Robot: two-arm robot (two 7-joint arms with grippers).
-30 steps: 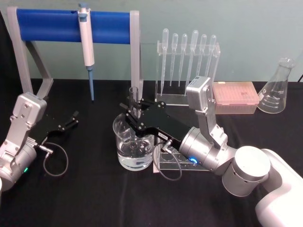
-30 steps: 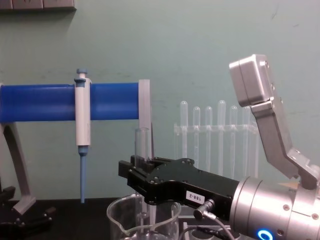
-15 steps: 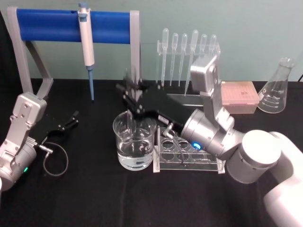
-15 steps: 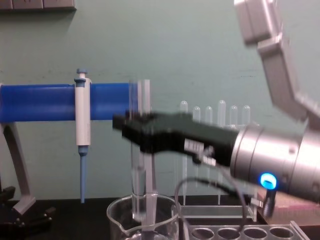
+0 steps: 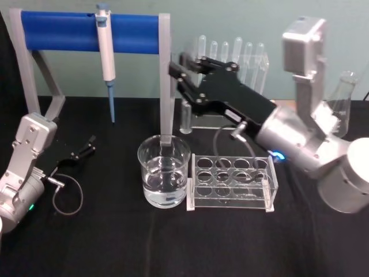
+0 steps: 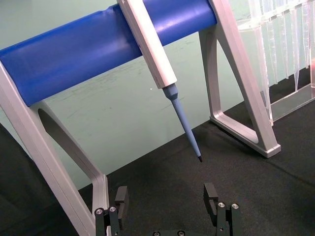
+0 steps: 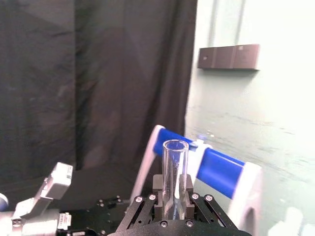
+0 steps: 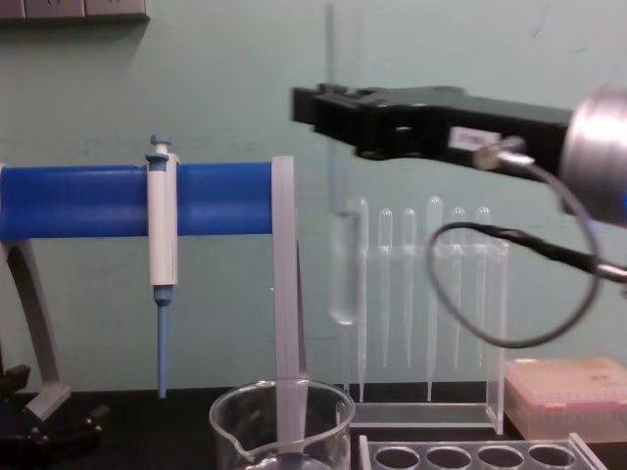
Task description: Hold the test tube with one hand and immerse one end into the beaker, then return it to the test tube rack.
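Two arms above a black tabletop (image 5: pixel 115 242). Right black gripper (image 8: pixel 328 110) raised, jaws pinching an upright wide clear glass test tube (image 8: pixel 340 264), round bottom hanging well above and behind a clear glass beaker (image 5: pixel 164 171) holding some liquid. Beside the beaker, a clear rack with round holes (image 5: pixel 230 182). Behind, thin plastic pipettes (image 5: pixel 236 55) and a blue-and-white pipettor (image 5: pixel 105 55) on a blue-barred stand (image 5: pixel 57 32). Left black gripper (image 6: pixel 167 209) low near the tabletop at the left, jaws spread, empty.

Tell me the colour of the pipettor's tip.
Blue; the pipettor's tip shows best in the left wrist view.
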